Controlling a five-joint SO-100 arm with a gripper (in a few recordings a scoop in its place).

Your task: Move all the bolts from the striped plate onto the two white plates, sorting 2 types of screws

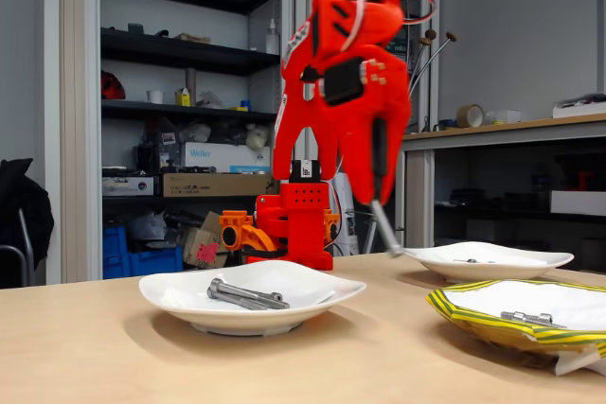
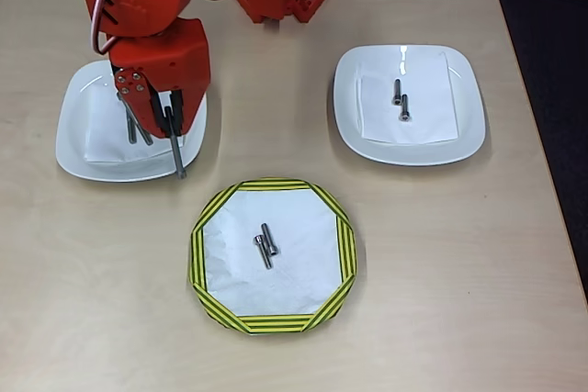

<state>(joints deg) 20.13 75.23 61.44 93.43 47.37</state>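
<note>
While a long bolt (image 2: 175, 144) is clamped in the red hand (image 2: 170, 117) and hangs head-up over the near rim of the left white plate (image 2: 73, 126) in the wrist view, two more long bolts (image 2: 134, 121) are seen lying on that plate, toward the bench's far left corner. On the right white plate (image 2: 464, 103), toward the far right corner, two short bolts (image 2: 401, 101) are laid close together. Two short bolts (image 2: 265, 244) are left at the middle of the striped plate (image 2: 335, 227), near the bench's front edge.

The held bolt's tip is judged to hang close to the plate's rim, so a release from here could let it strike the upturned edge and roll off onto the bench. A drop from height could also knock the bolts already lying there. The last short bolts lie almost touching; both might be caught, or one nudged aside.
</note>
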